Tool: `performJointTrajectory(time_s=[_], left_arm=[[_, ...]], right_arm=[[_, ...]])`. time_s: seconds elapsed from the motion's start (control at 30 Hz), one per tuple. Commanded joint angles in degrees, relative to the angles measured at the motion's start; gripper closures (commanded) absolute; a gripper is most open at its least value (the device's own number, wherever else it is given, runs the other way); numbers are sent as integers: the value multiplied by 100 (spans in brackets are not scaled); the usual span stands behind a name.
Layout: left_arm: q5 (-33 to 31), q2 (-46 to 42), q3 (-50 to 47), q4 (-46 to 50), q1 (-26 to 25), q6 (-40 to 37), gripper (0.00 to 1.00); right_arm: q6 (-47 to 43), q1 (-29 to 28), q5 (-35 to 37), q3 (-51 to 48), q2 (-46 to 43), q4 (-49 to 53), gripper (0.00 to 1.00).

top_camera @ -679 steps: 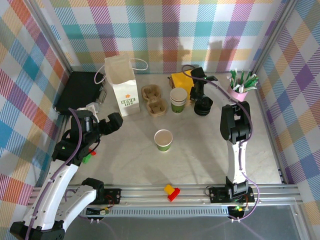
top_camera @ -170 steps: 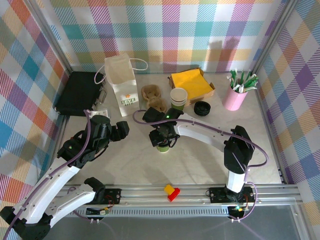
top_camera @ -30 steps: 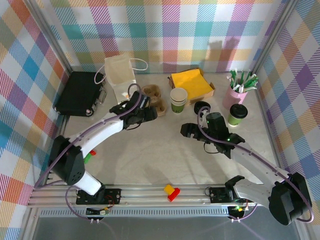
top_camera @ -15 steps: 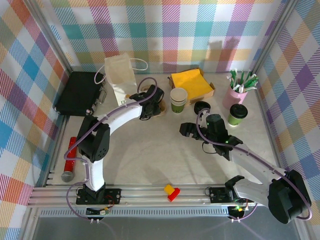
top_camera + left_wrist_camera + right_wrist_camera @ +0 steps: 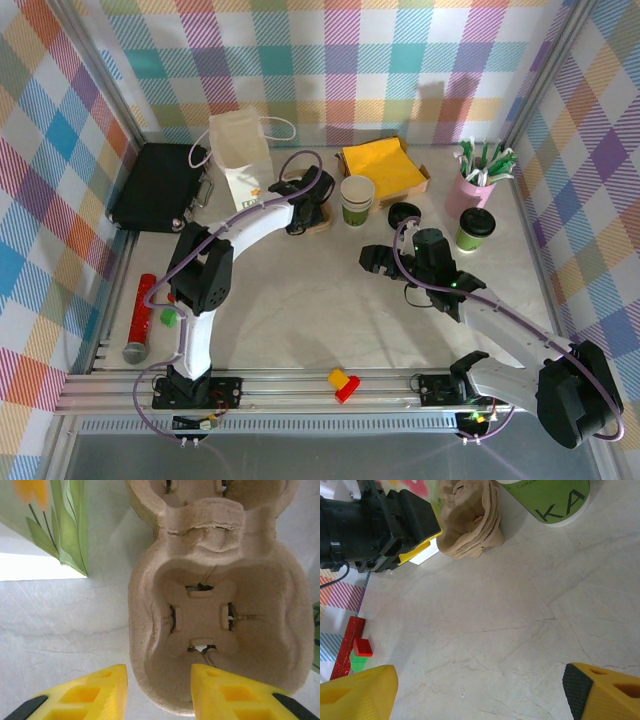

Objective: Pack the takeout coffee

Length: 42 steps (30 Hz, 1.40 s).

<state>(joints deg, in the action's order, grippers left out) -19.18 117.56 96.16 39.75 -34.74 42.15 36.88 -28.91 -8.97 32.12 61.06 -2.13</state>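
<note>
Finds the takeout coffee lidded yet unpacked, standing on the pale marbled desk just beside the pink straw cup, well apart from the white paper bag. Leaves, by that look, the carrier and bag steps undone: left jaws part-closed astride the pulp cup carrier's near rim, grip impossible to tell, right jaws spread wide, empty. Stands hemmed by bright plaid walls.

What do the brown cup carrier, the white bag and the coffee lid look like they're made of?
Cup carrier: seemingly moulded paper pulp, matte tan, fibrous, with torn slits. White bag: probably paper, matte, with crisp folds and a cord handle. Lid on the takeout coffee: likely plastic, smooth black, too small to be sure.
</note>
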Motion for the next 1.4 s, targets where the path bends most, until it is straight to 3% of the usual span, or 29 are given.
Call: performJointTrajectory(time_s=[0.0,0.73,0.97,1.37], left_arm=[[-154,170,252,311,11,-35,66],[-94,370,342,368,32,-76,67],[-41,381,410,362,37,-152,79],[-100,149,396,495,38,-315,81]], right_arm=[[60,-25,25,8,49,-184,13],[68,-19,21,92,179,-112,13],[65,-19,17,110,205,-97,13],[52,-19,-34,163,301,-110,13]])
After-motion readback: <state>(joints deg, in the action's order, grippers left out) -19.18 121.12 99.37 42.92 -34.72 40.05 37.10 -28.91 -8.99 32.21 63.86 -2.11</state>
